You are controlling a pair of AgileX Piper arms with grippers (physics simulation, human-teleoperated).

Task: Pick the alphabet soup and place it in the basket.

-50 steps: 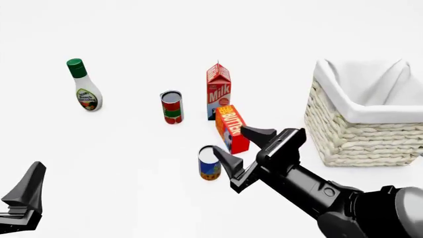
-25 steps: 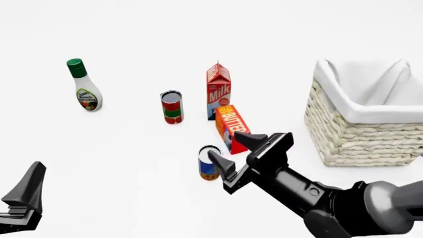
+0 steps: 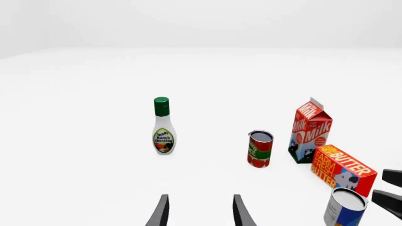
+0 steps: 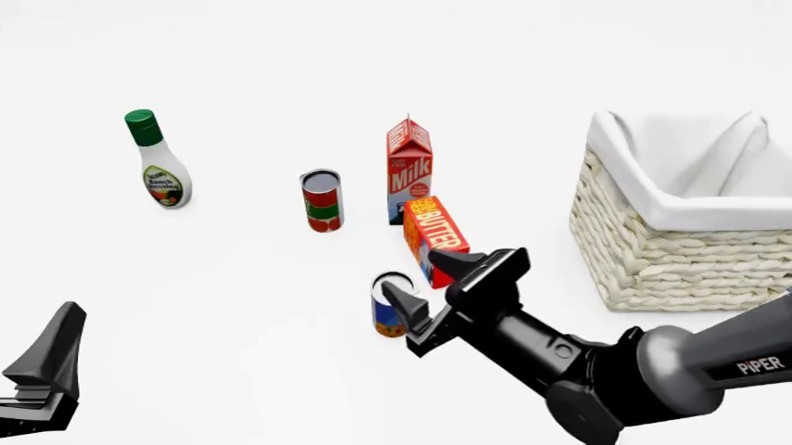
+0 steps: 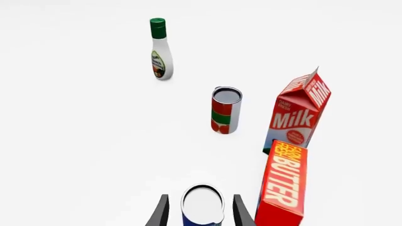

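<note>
In my left wrist view, the left gripper shows only two dark finger tips at the bottom edge, set apart with nothing between them. The alphabet soup is cut off at the lower right corner, with two black tips of the other arm poking in beside it. I can read "Milk" on the milk carton and "FARM FRESH BUTTER" on the butter box. The red-and-green can and the ranch bottle stand apart, with open white table around them.

In my front view, the right gripper sits low in the middle, its fingers spread, the near one covering part of the alphabet soup. The basket is cut off at the right edge, well apart from the can. "PIPER" reads on the arm at lower right. The left gripper is half out of frame at lower left.

In my right wrist view, the alphabet soup stands between the open finger tips at the bottom edge, its label cut off; whether they touch it I cannot tell. The butter box is just beside it.
</note>
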